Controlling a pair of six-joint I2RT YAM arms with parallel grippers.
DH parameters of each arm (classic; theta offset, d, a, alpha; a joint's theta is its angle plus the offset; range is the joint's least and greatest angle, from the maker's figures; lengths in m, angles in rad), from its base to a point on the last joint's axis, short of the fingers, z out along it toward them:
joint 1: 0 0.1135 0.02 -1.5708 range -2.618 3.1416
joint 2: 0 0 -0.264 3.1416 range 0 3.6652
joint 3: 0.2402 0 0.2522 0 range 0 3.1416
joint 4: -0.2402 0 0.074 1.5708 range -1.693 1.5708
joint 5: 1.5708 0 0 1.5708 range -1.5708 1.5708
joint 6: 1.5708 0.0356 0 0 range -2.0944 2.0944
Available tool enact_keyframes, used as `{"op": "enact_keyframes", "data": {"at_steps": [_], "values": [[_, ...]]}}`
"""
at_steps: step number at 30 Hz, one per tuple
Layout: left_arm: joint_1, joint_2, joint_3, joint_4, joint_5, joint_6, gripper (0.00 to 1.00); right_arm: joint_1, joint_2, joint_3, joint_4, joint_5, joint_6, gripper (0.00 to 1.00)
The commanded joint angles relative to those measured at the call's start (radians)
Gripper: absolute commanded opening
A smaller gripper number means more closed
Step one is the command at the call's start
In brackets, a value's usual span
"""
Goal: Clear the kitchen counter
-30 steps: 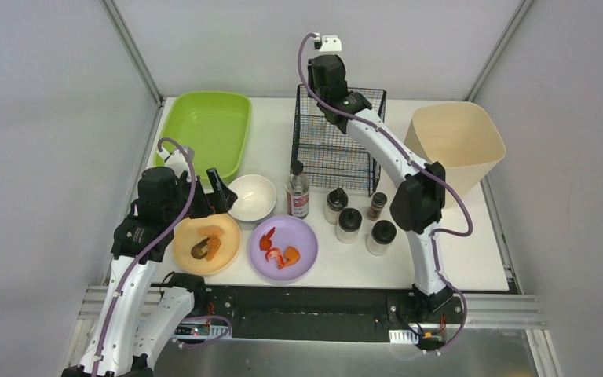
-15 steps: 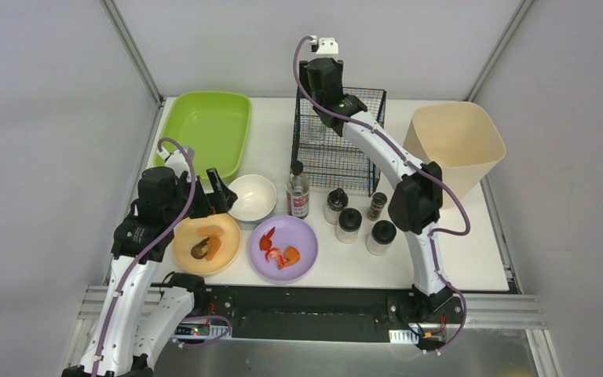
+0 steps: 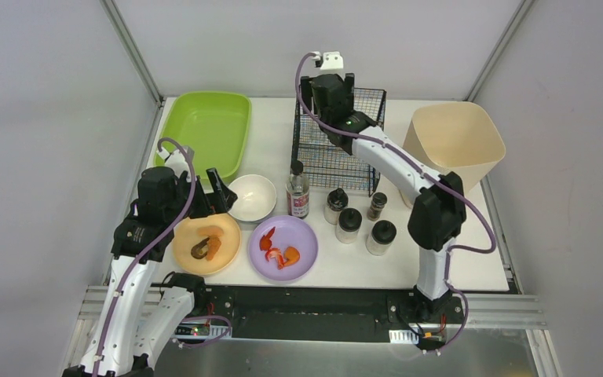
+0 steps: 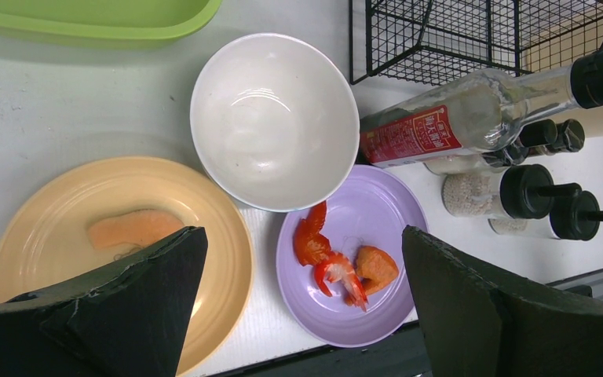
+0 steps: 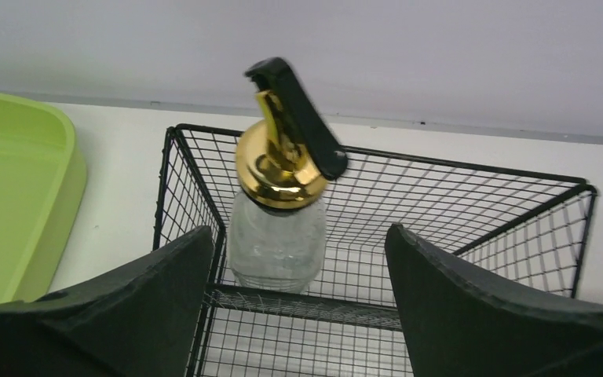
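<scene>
The white kitchen counter (image 3: 455, 259) holds an orange plate (image 3: 228, 243) with food, a purple plate (image 3: 302, 236) with shrimp (image 4: 330, 263), a white bowl (image 3: 253, 196), a sauce bottle (image 3: 298, 192) and several spice jars (image 3: 349, 224). My left gripper (image 3: 208, 206) is open and empty, hovering by the white bowl's left edge, behind the orange plate. My right gripper (image 3: 333, 81) is open over the black wire basket (image 3: 361, 157). In the right wrist view, the open gripper (image 5: 300, 236) is just short of a clear bottle (image 5: 279, 228) with a gold cap, standing in the basket's corner.
A green tray (image 3: 204, 126) lies at the back left. A beige bin (image 3: 455, 141) stands at the back right. The sauce bottle (image 4: 440, 129) and jars stand just in front of the basket. The black-and-metal rail (image 3: 314, 302) runs along the front edge.
My right arm's elbow has swung to the right and its gripper has turned and shifted slightly toward the front over the basket. The left arm has not moved.
</scene>
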Motion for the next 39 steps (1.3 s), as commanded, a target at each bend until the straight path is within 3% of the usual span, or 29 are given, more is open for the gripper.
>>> {"op": "enact_keyframes", "data": {"at_steps": [1, 10, 16, 21, 28, 39], "values": [[0.017, 0.003, -0.01, 0.022, 0.013, 0.015, 1.0, 0.011, -0.161, -0.081, 0.086, 0.073, -0.035, 0.84], [0.023, -0.002, -0.011, 0.021, 0.011, 0.015, 1.0, 0.062, -0.429, -0.36, 0.073, 0.038, 0.0, 0.86], [0.025, 0.0, -0.012, 0.023, 0.011, 0.012, 1.0, 0.1, -0.688, -0.555, 0.002, -0.173, 0.078, 0.86], [0.025, 0.009, -0.013, 0.022, 0.017, 0.011, 1.0, 0.143, -0.814, -0.667, -0.052, -0.32, 0.098, 0.85], [0.025, 0.011, -0.012, 0.022, 0.023, 0.011, 1.0, 0.215, -0.814, -0.72, -0.088, -0.409, 0.08, 0.84], [0.025, 0.011, -0.013, 0.023, 0.044, 0.007, 1.0, 0.288, -0.723, -0.829, 0.161, -0.368, 0.06, 0.81]]}}
